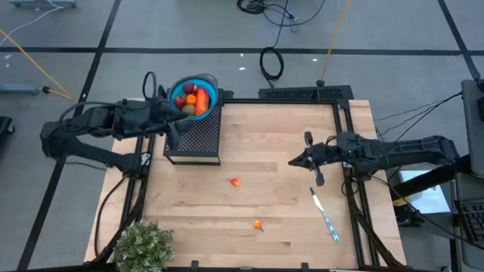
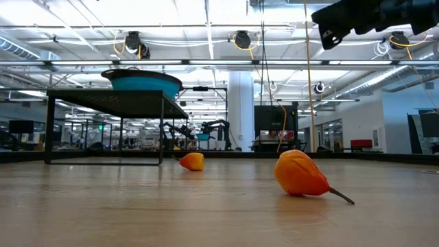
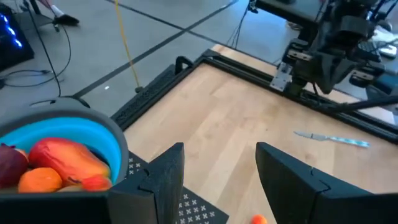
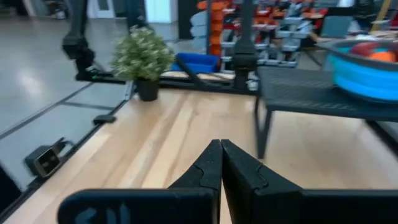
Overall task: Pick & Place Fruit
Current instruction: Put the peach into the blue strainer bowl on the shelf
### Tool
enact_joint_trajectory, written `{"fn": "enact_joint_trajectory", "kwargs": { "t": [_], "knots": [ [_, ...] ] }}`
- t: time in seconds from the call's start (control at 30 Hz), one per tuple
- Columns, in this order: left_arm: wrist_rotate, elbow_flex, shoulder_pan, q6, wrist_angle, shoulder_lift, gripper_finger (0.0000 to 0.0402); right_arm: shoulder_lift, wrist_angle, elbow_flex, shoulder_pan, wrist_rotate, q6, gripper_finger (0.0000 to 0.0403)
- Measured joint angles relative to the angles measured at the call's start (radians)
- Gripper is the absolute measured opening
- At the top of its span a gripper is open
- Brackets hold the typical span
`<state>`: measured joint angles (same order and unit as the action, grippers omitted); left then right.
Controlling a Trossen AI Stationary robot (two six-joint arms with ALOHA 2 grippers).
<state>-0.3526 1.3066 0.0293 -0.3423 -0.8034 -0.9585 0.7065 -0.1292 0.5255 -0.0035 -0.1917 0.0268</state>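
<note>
most fruit sat in the blue bowl on the black mesh stand, upper left of the high view; red-orange oblong lay long axis top-to-bottom in frame. two orange bits were loose on the table: one at centre, one lower down, its stem pointing right in the low view. left gripper hung by the stand, fingers apart, empty. right gripper sat centre-right, fingers pressed together. utensil lay diagonal at lower right. plant took the lower-left corner. bare wood all round both loose bits.
</note>
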Motion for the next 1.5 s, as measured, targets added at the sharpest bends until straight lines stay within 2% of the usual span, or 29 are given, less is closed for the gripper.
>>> {"fn": "enact_joint_trajectory", "kwargs": {
  "t": [0.13, 0.37, 0.63, 0.83, 1.1, 1.33, 1.5],
  "knots": [
    [-0.016, -0.057, -0.043, -0.027, 0.015, 0.02, 0.02, 0.057, -0.038, 0.0, 0.069, 0.002, 0.002, 0.0],
    [-0.015, -0.256, -0.089, -0.023, 0.222, 0.097, 0.02, 0.157, -0.095, 0.009, 0.186, 0.006, -0.015, 0.0],
    [-0.014, -0.473, -0.13, -0.038, 0.405, 0.233, 0.02, 0.316, -0.047, 0.165, 0.269, 0.094, -0.014, 0.0],
    [-0.014, -0.555, -0.183, -0.045, 0.407, 0.337, 0.02, 0.471, 0.022, 0.323, 0.307, 0.119, -0.022, 0.0],
    [-0.023, -0.612, -0.225, -0.026, 0.365, 0.465, 0.02, 0.711, 0.212, 0.588, 0.368, 0.119, -0.069, 0.0],
    [-0.023, -0.638, -0.239, -0.001, 0.307, 0.554, 0.02, 0.909, 0.367, 0.784, 0.427, 0.118, -0.165, 0.0],
    [-0.015, -0.67, -0.249, 0.0, 0.273, 0.615, 0.02, 1.016, 0.458, 0.869, 0.461, 0.12, -0.269, 0.0]
  ]
}}
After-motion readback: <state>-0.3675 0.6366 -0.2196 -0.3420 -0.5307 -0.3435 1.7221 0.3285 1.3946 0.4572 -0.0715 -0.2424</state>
